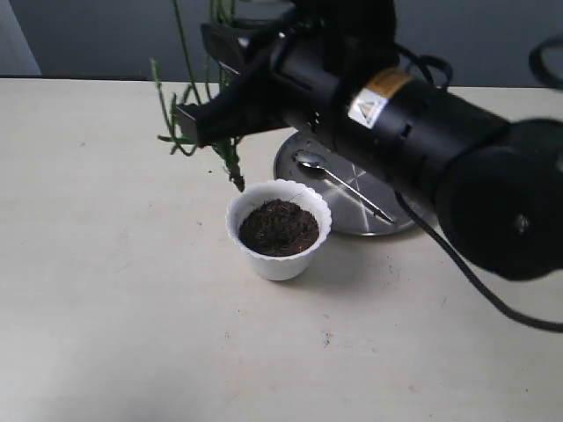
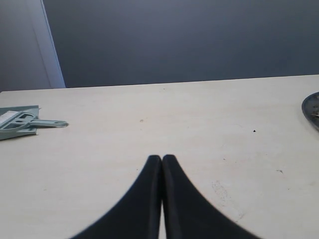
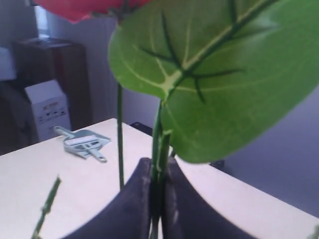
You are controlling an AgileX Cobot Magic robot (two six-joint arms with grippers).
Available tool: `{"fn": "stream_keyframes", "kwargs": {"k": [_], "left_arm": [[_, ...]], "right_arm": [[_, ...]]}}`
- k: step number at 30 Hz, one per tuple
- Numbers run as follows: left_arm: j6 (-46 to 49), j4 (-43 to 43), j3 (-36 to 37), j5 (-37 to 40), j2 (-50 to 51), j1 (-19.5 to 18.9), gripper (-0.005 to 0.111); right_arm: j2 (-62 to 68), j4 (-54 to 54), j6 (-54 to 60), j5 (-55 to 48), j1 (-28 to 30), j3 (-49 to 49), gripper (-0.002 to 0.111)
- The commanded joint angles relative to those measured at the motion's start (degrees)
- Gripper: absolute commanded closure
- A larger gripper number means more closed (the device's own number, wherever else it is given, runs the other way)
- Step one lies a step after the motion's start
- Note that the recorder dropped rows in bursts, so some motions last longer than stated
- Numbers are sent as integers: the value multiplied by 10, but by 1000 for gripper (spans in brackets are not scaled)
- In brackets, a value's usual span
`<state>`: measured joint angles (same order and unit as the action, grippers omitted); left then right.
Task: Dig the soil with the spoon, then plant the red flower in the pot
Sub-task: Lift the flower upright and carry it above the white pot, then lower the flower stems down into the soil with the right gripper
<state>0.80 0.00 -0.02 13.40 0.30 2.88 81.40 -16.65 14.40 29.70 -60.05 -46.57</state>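
The white scalloped pot (image 1: 279, 230) stands mid-table with dark soil (image 1: 279, 226) filling it. The spoon (image 1: 341, 182) lies on the steel plate (image 1: 374, 215) behind the pot. My right gripper (image 3: 159, 167) is shut on the green stems of the red flower (image 3: 164, 149); its broad leaf (image 3: 219, 74) and a red petal edge (image 3: 84, 7) fill the right wrist view. In the exterior view the stems (image 1: 230, 163) hang from the right gripper (image 1: 207, 123) just above the pot's far-left rim. My left gripper (image 2: 162, 159) is shut and empty over bare table.
A grey-green dustpan and brush (image 2: 22, 122) lies on the table far from the pot, also in the right wrist view as the dustpan (image 3: 84, 142). The plate's edge (image 2: 311, 107) shows at the far right of the left wrist view. Cardboard boxes (image 3: 47, 109) stand beyond the table.
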Motion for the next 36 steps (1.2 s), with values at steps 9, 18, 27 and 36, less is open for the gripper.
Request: {"fn": "stream_keyframes", "kwargs": {"k": [9,18,27,36], "left_arm": [[-2,0,0,-2,-3,0,106],[-2,0,0,-2,-3,0,106],[-2,0,0,-2,-3,0,106],[-2,0,0,-2,-3,0,106]], "right_arm": [[15,-121,83,117,1,54,108],[57,-136,67,146,1,54,108],[57,-154,50,125,1,76,108],[87,-146,14,146,1,86,108]]}}
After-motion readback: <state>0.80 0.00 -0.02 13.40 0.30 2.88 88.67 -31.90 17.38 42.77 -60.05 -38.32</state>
